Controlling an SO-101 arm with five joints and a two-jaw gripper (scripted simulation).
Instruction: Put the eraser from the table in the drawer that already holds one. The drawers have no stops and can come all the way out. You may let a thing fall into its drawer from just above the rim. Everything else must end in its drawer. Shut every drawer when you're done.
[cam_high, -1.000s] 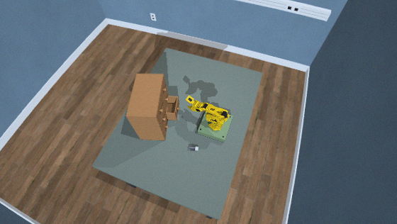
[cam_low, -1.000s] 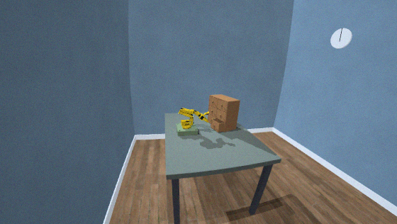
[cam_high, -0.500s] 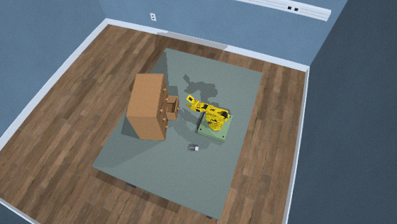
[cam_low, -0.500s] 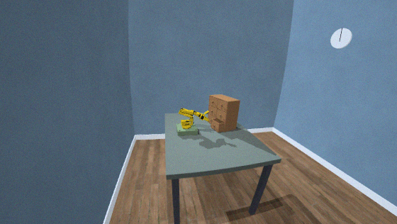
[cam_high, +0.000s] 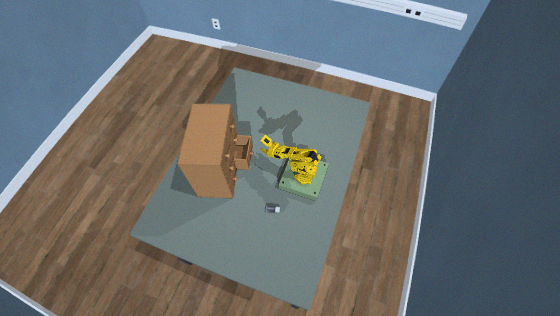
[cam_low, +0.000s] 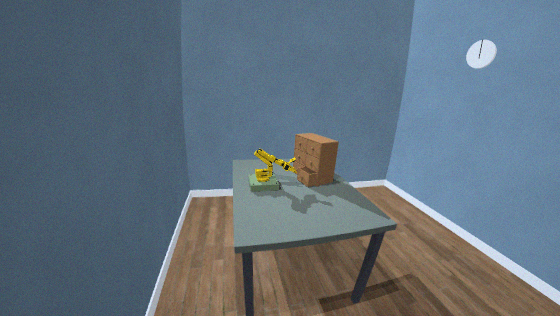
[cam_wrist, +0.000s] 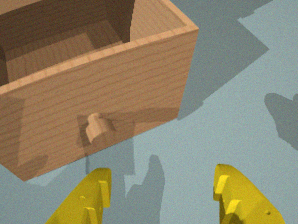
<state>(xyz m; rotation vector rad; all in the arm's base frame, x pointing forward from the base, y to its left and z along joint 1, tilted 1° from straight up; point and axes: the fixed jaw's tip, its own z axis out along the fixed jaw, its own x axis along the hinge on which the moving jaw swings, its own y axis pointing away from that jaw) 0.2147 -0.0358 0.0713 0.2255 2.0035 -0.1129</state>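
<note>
Gripper: fingers parted, a gap between the tips, nothing pinched. I have it just in front of the open drawer, apart from it; in the wrist view the drawer's knob sits ahead of the fingertips, untouched.

Drawer: out from the lower part of the cabinet. The part of its inside that the wrist view gives me shows bare wood and no eraser; the far end is cut off by the frame, so contents not settled. The other fronts look shut.

Eraser: taken to be the small dark-and-white block lying on the table, beside the robot's green base and well apart from the gripper.

Step in hand: judged to be the drawer search, with the eraser not yet picked up. Next: lift for a look at the whole inside. If it holds no eraser, I should push this front straight home, fingers clear of the knob, and try another. If it does hold one, leave it open and fetch the block. Risk: hooking the knob on retreat could drag the drawer right out, there being no stops.

The arm's elbow stands higher than half a second ago and has come forward, toward the chest. The forearm now slopes down more steeply. The end effector has shifted slightly closer to the open drawer. On the desk, the arm's shadow has changed with it.
</note>
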